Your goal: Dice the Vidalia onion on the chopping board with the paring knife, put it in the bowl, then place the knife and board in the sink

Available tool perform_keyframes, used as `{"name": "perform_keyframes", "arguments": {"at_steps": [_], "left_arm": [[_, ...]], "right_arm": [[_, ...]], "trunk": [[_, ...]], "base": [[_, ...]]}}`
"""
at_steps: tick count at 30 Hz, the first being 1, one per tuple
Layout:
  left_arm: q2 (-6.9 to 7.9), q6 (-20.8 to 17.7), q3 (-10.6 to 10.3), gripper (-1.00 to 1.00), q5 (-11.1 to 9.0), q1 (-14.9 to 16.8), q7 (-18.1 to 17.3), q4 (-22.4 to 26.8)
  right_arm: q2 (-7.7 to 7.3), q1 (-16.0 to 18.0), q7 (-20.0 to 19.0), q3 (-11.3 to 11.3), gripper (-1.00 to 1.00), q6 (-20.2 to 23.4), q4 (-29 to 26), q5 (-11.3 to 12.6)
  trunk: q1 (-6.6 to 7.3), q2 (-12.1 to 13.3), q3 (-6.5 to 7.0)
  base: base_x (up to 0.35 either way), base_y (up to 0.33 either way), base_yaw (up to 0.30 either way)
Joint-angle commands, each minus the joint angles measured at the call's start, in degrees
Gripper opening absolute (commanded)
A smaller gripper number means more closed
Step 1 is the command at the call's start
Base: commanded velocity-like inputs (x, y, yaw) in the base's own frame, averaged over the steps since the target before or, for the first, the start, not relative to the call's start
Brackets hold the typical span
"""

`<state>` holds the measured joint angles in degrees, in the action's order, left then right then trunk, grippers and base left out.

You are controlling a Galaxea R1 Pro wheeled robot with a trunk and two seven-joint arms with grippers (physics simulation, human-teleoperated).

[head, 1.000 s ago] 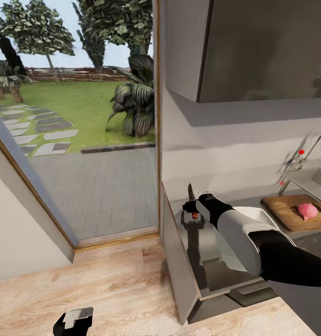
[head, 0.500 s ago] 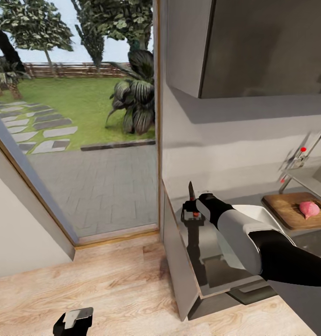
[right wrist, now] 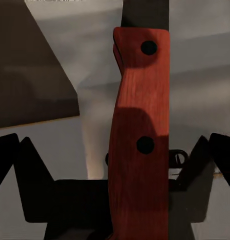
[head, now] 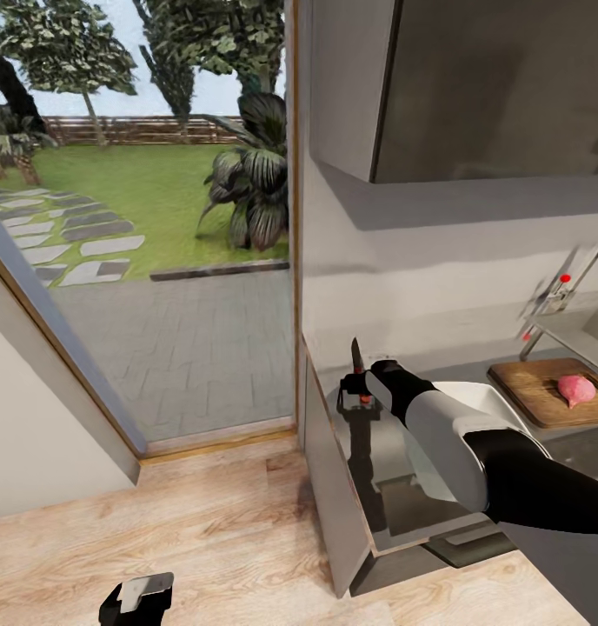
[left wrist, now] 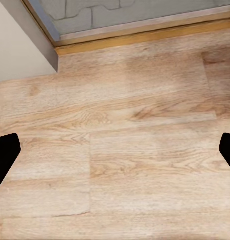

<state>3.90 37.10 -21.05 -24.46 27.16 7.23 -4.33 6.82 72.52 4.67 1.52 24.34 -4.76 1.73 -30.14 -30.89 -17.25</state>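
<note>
paring knife [head: 357, 369] | upright, blade tip up | right claw [head: 362, 396] open around red handle | left claw [head: 136, 600] spread apart

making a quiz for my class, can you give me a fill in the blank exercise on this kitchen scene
1. The right claw is open around a knife with a ____ handle.
2. The knife's blade points ____.
3. The pink onion lies on the ____.
4. The left claw hangs over a ____ floor.

Missing words: red; up; board; wooden

Kitchen: countertop [head: 395, 487], sink [head: 586, 335], garden door.
</note>
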Motion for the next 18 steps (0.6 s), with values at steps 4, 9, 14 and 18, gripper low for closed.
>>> {"name": "perform_keyframes", "arguments": {"at_steps": [4,9,14,18], "left_arm": [[-0.03,0.3,-0.5,1.00,-0.2,0.1,0.2,-0.2],[-0.03,0.3,-0.5,1.00,-0.2,0.1,0.2,-0.2],[-0.03,0.3,-0.5,1.00,-0.2,0.1,0.2,-0.2],[-0.03,0.3,-0.5,1.00,-0.2,0.1,0.2,-0.2]], "right_arm": [[0.03,0.0,0.3,0.7,-1.00,0.4,0.7,-0.3],[-0.03,0.0,0.3,0.6,-1.00,0.4,0.7,-0.3],[-0.05,0.0,0.3,0.6,-1.00,0.4,0.7,-0.3],[-0.08,0.0,0.3,0.6,-1.00,0.4,0.7,-0.3]], "trunk": [[-0.04,-0.1,-0.10],[-0.04,-0.1,-0.10],[-0.04,-0.1,-0.10],[-0.04,-0.1,-0.10]], "base": [[0.000,0.000,0.000],[0.000,0.000,0.000],[0.000,0.000,0.000],[0.000,0.000,0.000]]}}
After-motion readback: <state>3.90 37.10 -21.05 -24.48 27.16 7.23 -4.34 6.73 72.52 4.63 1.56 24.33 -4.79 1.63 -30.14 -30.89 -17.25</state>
